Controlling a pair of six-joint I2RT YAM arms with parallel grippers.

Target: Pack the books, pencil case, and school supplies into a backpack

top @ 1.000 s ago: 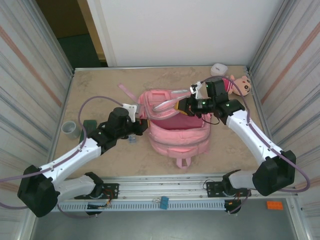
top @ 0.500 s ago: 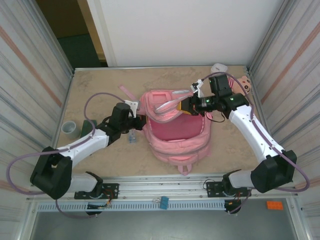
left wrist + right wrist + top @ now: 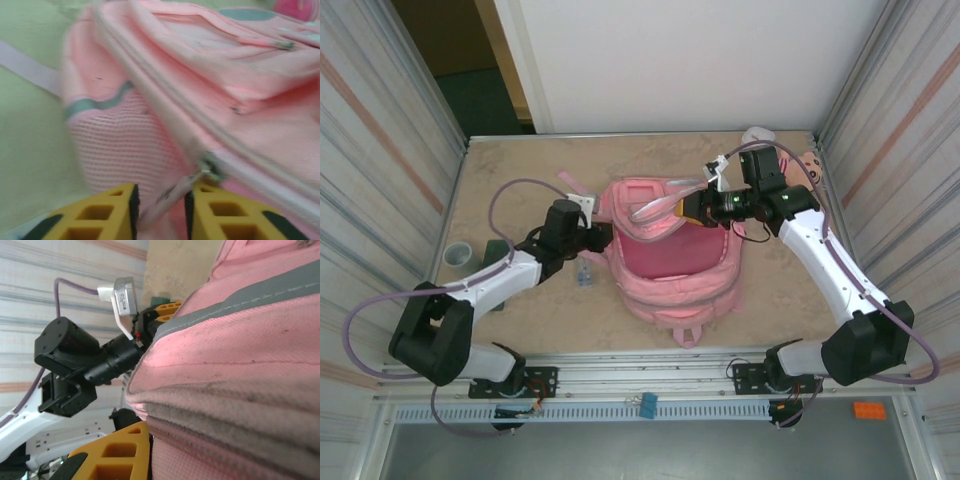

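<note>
**1. Table**: tan, mottled top that carries every item below.

**2. Backpack**: pink fabric, lying flat between the two grippers with its mouth on their near side. The mouth gapes wider than a second ago, and more deep-pink lining shows under the lifted flap. Judged wide enough now to take a thin book. The lining looks bare.

**3. Right gripper**: closed tight on the flap's rim, holding it up and clear of the bag's body. In the wrist view, pink fabric lies pressed along its yellow finger.

**4. Left gripper**: at the bag's left rim. The jaws are parted a little, and the zip edge runs loosely through the gap with no visible pinch. This arm seems free to go and fetch. The opening would then hang on the right gripper alone and could sag.

**5. Plush doll**: just past the right gripper's wrist, on its outer side.

**6. Loose strap**: flat on the table, a little beyond the left gripper.

**7. Tape roll**: well behind the left gripper, beside its forearm.
</note>
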